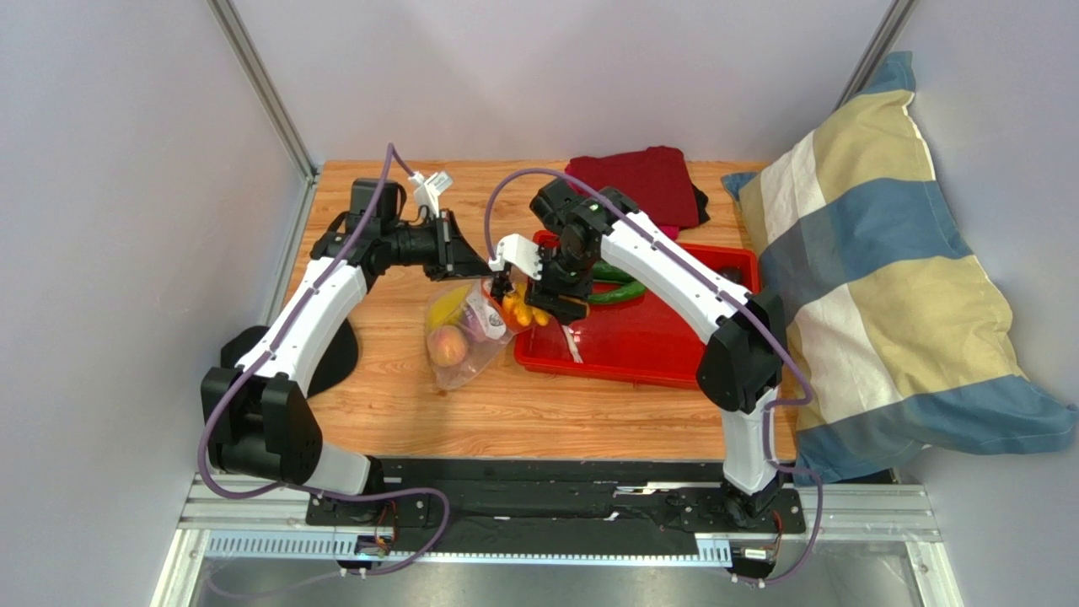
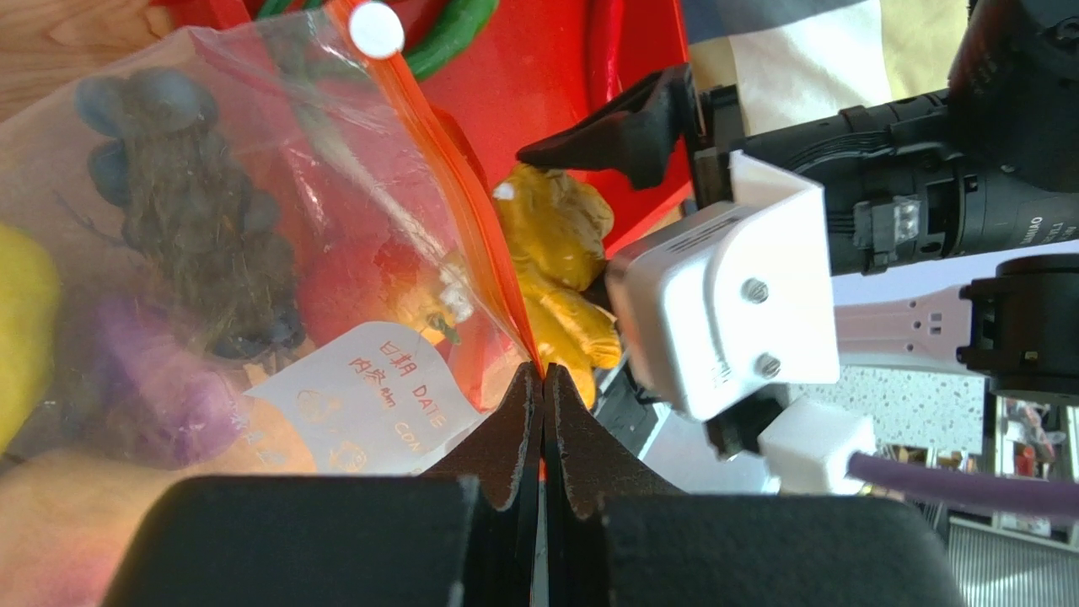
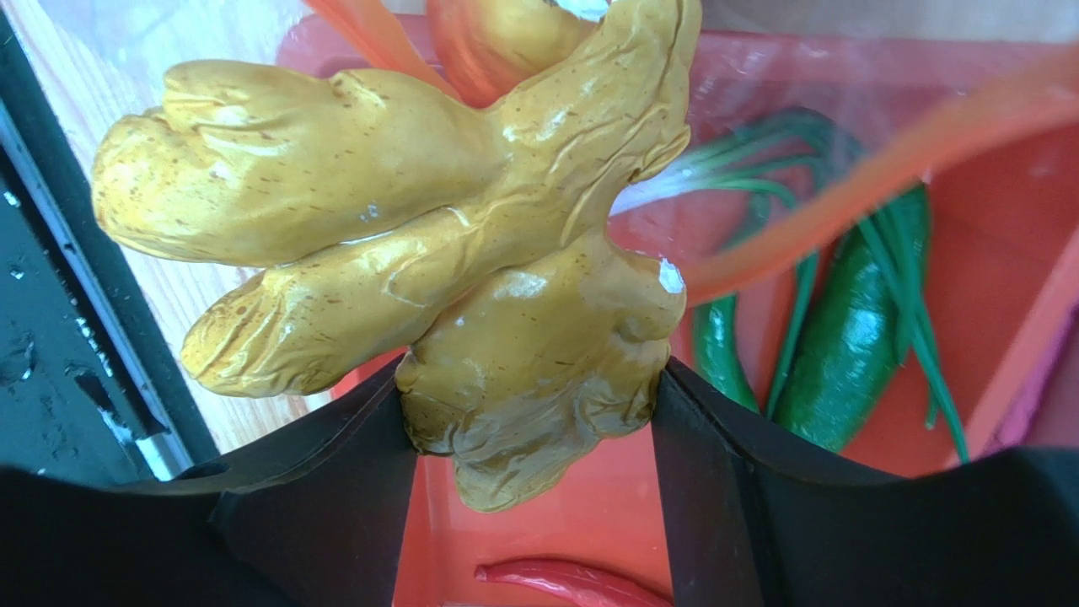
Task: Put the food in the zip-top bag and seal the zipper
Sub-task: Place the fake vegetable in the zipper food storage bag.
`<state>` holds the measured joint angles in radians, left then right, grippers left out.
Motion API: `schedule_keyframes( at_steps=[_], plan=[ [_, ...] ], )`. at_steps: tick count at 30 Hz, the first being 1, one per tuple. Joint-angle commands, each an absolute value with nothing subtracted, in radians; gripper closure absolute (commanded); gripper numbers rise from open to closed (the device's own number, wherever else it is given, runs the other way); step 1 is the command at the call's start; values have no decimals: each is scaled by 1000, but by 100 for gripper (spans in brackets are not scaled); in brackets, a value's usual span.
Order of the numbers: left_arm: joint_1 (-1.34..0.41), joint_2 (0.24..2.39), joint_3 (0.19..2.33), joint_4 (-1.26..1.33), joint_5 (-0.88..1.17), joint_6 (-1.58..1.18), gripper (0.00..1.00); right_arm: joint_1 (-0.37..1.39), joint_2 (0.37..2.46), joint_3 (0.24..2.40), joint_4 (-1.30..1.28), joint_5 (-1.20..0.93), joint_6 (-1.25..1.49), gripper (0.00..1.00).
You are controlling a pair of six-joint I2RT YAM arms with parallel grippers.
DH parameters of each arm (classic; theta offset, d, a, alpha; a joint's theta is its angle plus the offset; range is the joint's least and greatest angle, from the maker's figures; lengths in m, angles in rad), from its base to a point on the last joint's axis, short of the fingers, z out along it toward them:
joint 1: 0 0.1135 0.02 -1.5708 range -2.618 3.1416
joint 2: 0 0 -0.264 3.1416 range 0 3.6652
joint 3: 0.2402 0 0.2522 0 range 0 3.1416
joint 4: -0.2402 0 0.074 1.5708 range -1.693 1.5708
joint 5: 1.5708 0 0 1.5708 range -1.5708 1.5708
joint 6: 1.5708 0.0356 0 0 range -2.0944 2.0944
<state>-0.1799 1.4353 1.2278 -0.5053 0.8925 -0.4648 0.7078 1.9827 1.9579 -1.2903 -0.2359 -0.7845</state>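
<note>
- The left arm (image 1: 317, 297) reaches forward and rightward, elbow bent.
- The left hand (image 2: 542, 380) has its fingers pressed flat together, pinching the edge of the bag (image 2: 253, 190).
- The right arm (image 1: 684, 272) folds back leftward, wrist tipped down.
- The right hand (image 3: 532, 405) clamps the knobbly yellow piece (image 3: 443, 253) between both fingers.

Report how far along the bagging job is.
Done: the peach and grape bunch sit inside the zip-top bag. In hand: the left gripper pinches the zipper edge; the right gripper grips the knobbly yellow piece beside the mouth. Left: drop it in, seal the zipper.
</note>
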Motion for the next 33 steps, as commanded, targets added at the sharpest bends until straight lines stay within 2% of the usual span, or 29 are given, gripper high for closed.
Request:
schedule_keyframes(
  at_steps=[1,17,18,20,23,25,28,33],
  plan=[
    [-204,1394,1201,-492,922,-431,100,716,2023,2057,-1316,-222,-802,70],
    [-245,1393,1164,-503,931,-423,100,739,2138,2224,-1259,-199,-692,60],
    [-245,1397,1166,-505,933,-423,100,742,2138,2224,-1255,-201,-681,57],
    [-245,1402,1169,-508,933,-423,100,742,2134,2224,-1240,-221,-647,41],
    [-245,1410,1172,-511,930,-423,100,741,2114,2189,-1220,-248,-611,28],
    [-245,1414,1173,-511,931,-425,100,738,2074,2120,-1188,-271,-603,14],
    [-245,1419,1184,-514,934,-425,100,729,2010,2017,-1154,-288,-597,7],
    [-245,1425,1195,-518,937,-423,100,655,1924,1928,-1134,-380,-540,5]
  ],
)
